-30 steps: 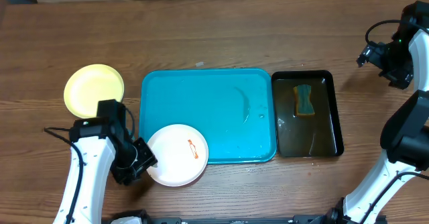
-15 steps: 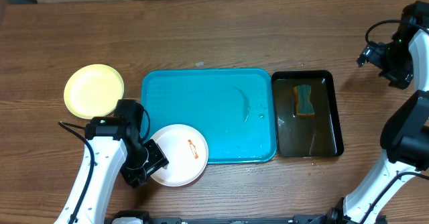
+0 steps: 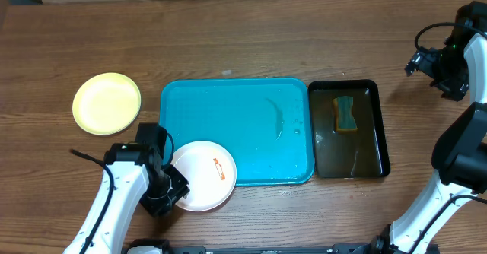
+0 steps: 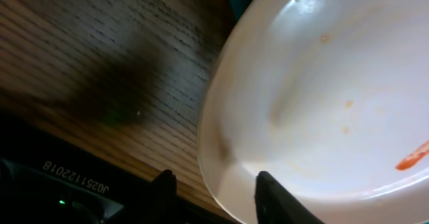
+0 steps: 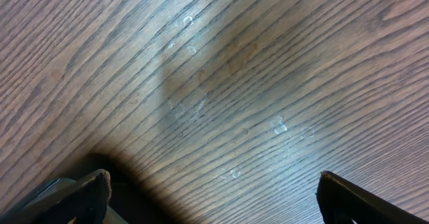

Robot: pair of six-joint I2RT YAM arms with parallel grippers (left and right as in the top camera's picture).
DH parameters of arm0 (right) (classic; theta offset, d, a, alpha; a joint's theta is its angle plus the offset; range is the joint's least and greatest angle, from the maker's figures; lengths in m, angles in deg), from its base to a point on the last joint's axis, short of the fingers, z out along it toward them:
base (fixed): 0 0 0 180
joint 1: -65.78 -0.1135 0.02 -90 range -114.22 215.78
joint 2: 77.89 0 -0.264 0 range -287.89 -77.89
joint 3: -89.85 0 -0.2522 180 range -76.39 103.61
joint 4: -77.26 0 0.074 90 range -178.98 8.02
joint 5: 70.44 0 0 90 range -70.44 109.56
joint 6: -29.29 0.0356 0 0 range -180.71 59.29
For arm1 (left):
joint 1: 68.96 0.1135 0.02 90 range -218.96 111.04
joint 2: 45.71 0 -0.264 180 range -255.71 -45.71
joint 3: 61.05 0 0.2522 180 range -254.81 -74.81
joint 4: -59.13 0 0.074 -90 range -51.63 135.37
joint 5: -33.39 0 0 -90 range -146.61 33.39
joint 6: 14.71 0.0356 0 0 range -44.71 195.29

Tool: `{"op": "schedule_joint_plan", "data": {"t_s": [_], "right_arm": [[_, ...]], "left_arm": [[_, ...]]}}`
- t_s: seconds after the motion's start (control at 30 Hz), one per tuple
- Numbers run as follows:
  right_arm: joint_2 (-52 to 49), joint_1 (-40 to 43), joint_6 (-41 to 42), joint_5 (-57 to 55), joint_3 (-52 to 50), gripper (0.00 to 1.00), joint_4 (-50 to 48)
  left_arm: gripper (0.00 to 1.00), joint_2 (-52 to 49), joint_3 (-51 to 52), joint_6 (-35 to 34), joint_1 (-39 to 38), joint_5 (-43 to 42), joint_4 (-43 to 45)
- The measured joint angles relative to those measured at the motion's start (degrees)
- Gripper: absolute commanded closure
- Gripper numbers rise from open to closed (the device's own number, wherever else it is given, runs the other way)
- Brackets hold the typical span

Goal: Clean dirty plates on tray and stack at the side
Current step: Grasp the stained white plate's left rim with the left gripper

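Note:
One white dirty plate (image 3: 203, 174) with an orange-red smear (image 3: 218, 169) lies half on the front-left corner of the turquoise tray (image 3: 228, 117) and half on the table. My left gripper (image 3: 173, 195) is at the plate's left rim. In the left wrist view the plate (image 4: 322, 83) fills the right side. The left gripper (image 4: 218, 197) straddles the rim, one finger over the wood and one over the plate's inside, with a gap still showing. A pale yellow plate (image 3: 106, 103) sits on the table left of the tray. My right gripper (image 5: 211, 190) hangs wide open over bare wood at the far right (image 3: 426, 62).
A black tray (image 3: 380, 125) holding murky water and a yellow-green sponge (image 3: 345, 113) sits against the turquoise tray's right side. A wet streak marks the turquoise tray's right part. The table's front edge is just below the white plate.
My left arm has slid right and toward the front edge, bringing its fingers onto the white plate's rim, and the jaws have narrowed. The right arm has not moved.

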Motion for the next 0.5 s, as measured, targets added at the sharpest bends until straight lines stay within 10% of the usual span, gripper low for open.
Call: {"op": "schedule_joint_plan", "data": {"t_s": [0.5], "right_arm": [[0.0,0.0,0.0,0.0,0.0,0.0,0.0]], "left_arm": [[0.86,0.0,2.3,-1.7,0.0,0.2,3.7]]}}
